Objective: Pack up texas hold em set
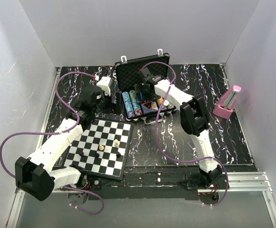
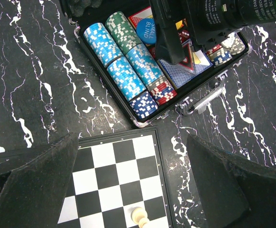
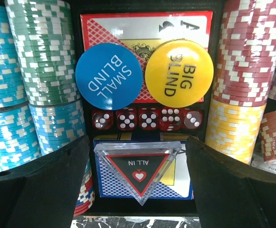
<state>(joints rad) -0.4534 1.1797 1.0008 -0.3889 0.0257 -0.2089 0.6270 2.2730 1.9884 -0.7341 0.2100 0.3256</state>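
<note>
The black briefcase [image 1: 142, 69] lies open at the back of the table, with its lid up. Rows of poker chips [image 2: 123, 66] fill its sides. In the middle sit a blue "small blind" button [image 3: 108, 76] and a yellow "big blind" button [image 3: 179, 72] on a red card deck [image 3: 142, 26], with a row of red dice [image 3: 147, 118] below them. A clear triangular "all in" marker [image 3: 139, 168] lies on a blue deck [image 3: 176, 180]. My right gripper [image 3: 138, 142] hangs open over the marker, a small gap at each finger. The left gripper [image 2: 132, 142] is open above the chessboard's corner, holding nothing.
A black-and-white chessboard [image 1: 102, 145] with a few pieces lies in front of the case, a white pawn [image 2: 140, 217] near its right edge. A pink metronome [image 1: 227, 102] stands at the right. White walls close in the marbled black table [image 1: 233, 142].
</note>
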